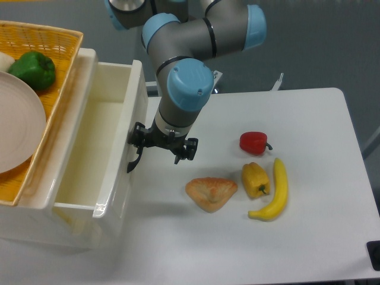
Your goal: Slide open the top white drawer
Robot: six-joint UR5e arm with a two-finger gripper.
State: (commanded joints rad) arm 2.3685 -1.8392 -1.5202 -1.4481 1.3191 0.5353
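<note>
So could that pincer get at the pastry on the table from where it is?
Probably yes: the pastry lies bare just below the pincer, nothing between, though the pincer is at the drawer handle.

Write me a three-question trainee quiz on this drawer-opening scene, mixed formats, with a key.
1. True or false: the top white drawer is pulled partly out and its inside looks empty.
2. Multiple choice: the gripper is nearest which thing? A) the drawer's black handle B) the red pepper C) the banana
3. Fill in: in the yellow woven basket, beside the plate, lies a ____ pepper.

Key: 1 true; 2 A; 3 green.
</note>
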